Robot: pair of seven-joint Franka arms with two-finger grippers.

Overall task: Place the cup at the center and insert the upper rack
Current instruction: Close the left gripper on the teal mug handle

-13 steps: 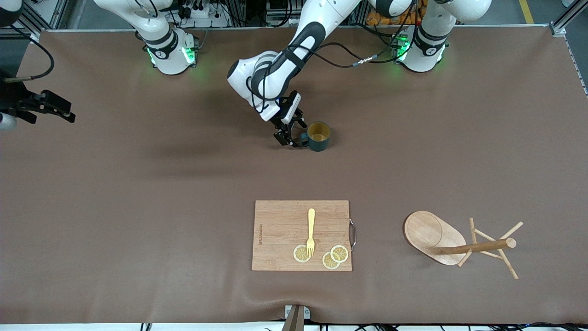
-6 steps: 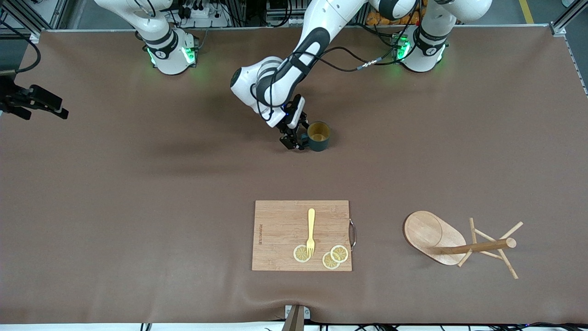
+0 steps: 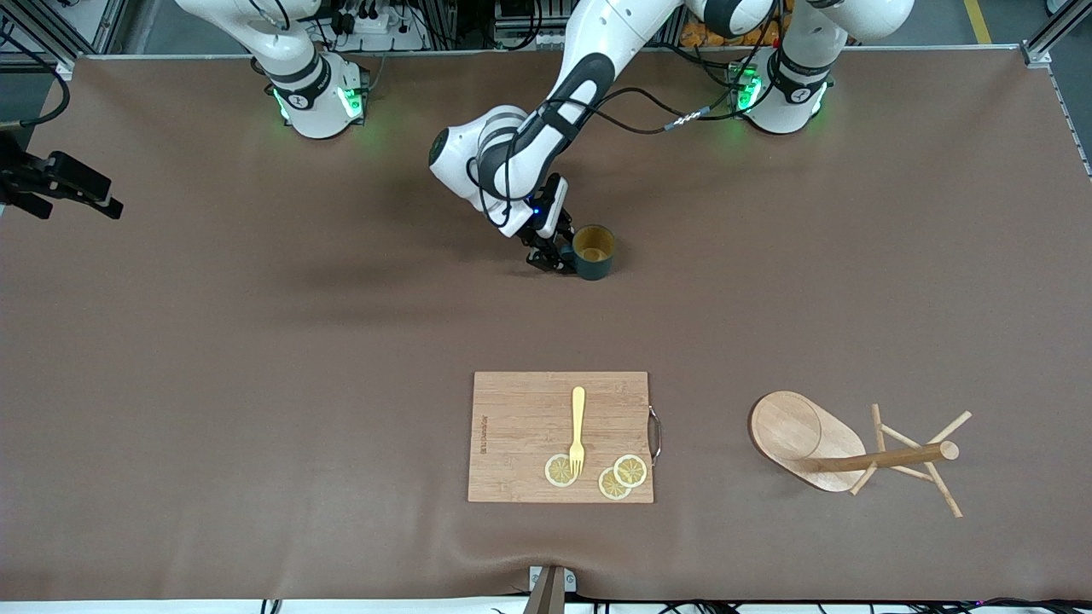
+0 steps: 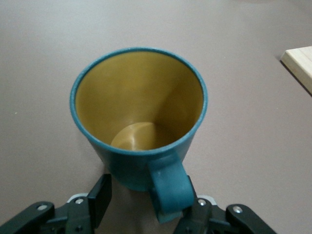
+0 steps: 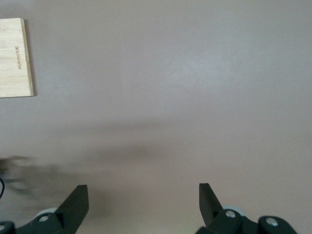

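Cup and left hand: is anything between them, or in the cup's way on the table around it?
Nothing visible. The left hand is at the cup, its fingers on either side of the handle. The table around the cup is bare; the cutting board and the mug tree lie nearer the front camera.

High front overview, two close wrist views
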